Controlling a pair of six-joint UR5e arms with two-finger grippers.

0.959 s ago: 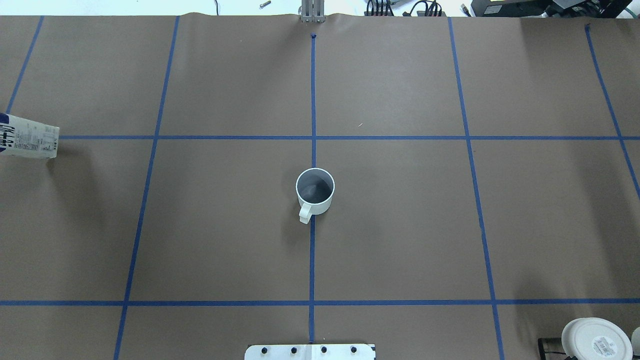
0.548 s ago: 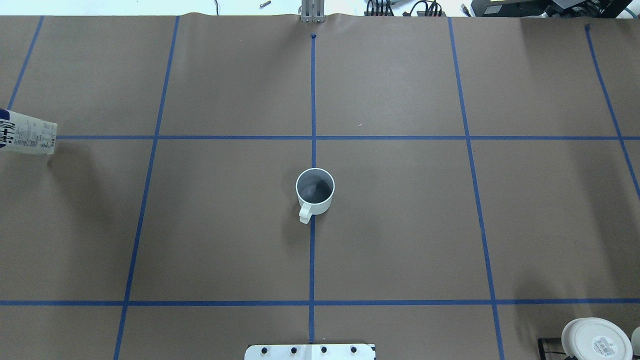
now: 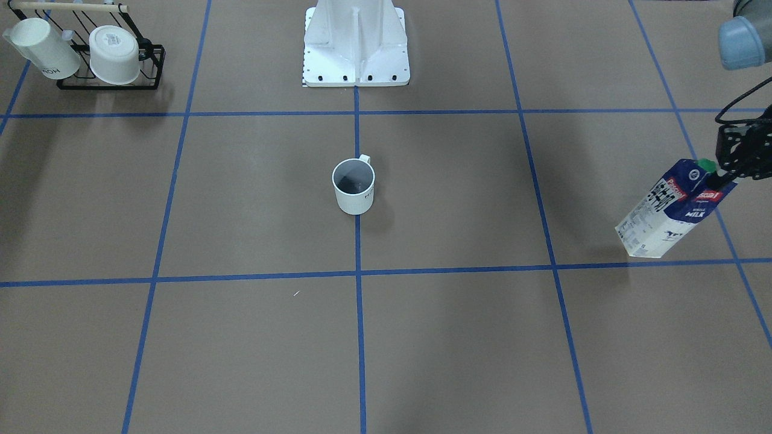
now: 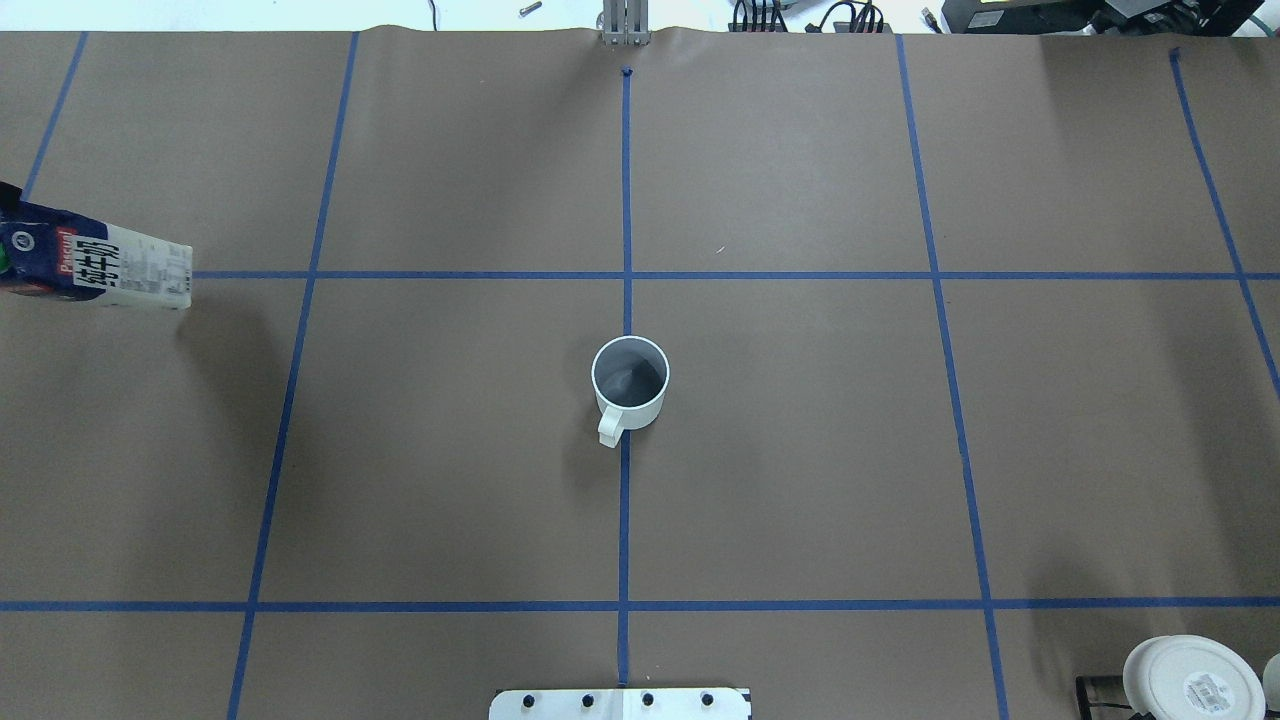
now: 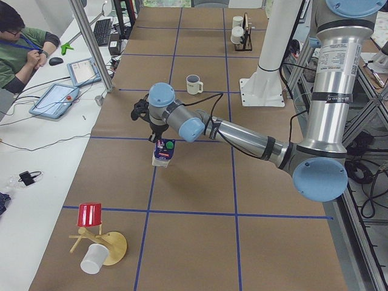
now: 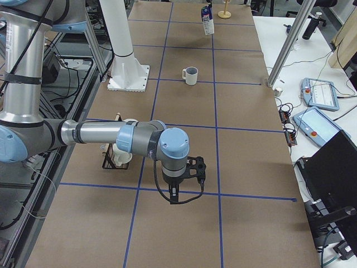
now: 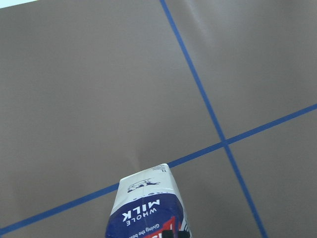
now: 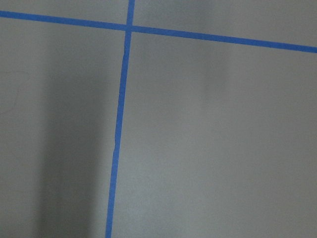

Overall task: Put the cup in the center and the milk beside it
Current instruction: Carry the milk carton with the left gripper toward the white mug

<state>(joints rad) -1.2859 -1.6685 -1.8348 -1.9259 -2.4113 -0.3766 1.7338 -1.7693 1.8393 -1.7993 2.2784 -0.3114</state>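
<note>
The cup (image 4: 630, 385) is a small white mug with a grey inside. It stands upright on the centre tape line, and also shows in the front view (image 3: 354, 187). The milk (image 3: 669, 211) is a white and dark-blue carton with a green cap. It hangs tilted at the table's left end, in the overhead view (image 4: 100, 270) and the left wrist view (image 7: 148, 208). My left gripper (image 3: 718, 176) is shut on the carton's top. My right gripper (image 6: 174, 195) hovers over bare paper far from both; it is open.
A black rack (image 3: 90, 60) with white mugs sits near the robot's right side, beside the white robot base (image 3: 356, 48). A wooden stand with a red cup (image 5: 91, 215) is at the left end. An operator (image 5: 24, 48) sits at the side desk.
The milk carton has moved rightward from the overhead view's left edge toward the centre, with more of it in view. The cup has not moved.
</note>
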